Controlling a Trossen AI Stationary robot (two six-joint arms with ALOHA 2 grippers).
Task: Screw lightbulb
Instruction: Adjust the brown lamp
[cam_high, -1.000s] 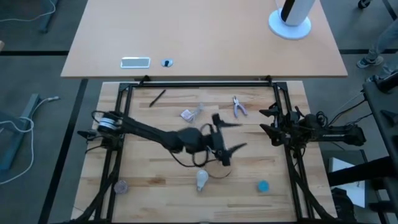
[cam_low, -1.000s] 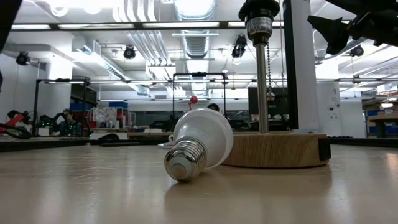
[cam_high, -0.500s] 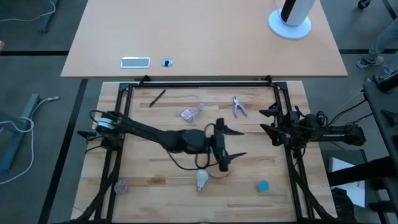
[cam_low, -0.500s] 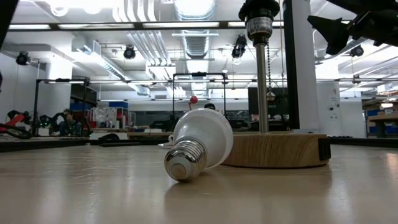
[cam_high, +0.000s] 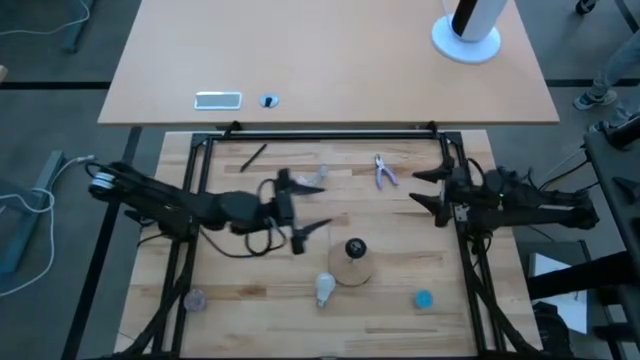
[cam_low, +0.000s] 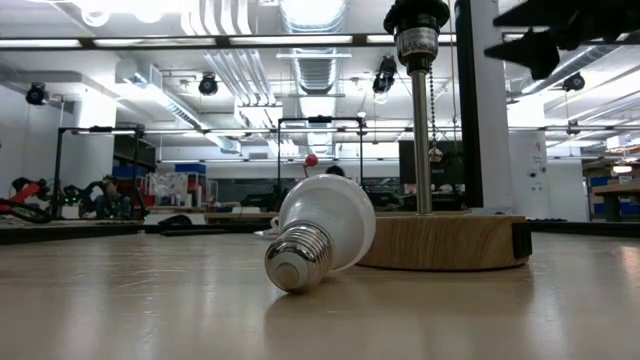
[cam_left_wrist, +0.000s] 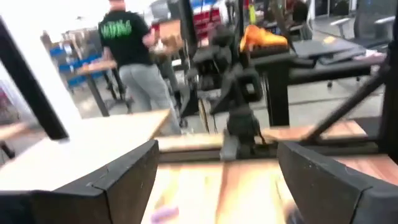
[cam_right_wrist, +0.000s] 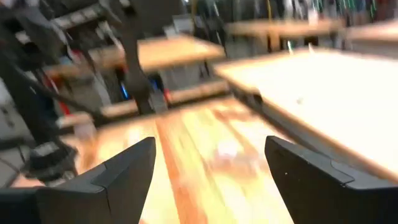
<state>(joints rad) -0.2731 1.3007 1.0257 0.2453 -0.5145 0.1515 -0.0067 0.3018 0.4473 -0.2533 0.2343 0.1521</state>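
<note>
Spreading wide and holding nothing, the left gripper's (cam_high: 297, 208) fingers are hanging above the counter (cam_high: 250, 280), well apart from the lightbulb (cam_high: 323, 289), which is lying just beside the wooden disc (cam_high: 352, 266). The right gripper's (cam_high: 428, 187) fingers are gaping empty near the counter's right edge.

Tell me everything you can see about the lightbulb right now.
The lightbulb is a small, white, frosted, pear-shaped bulb with a ribbed, silvery metal screw base. It lies on its side on the wooden table, near the front edge, with the base toward the low camera. From above it sits just beside the round wooden lamp base with its black socket; whether they touch cannot be told. Neither claw is on it, and it looks undamaged.
</note>
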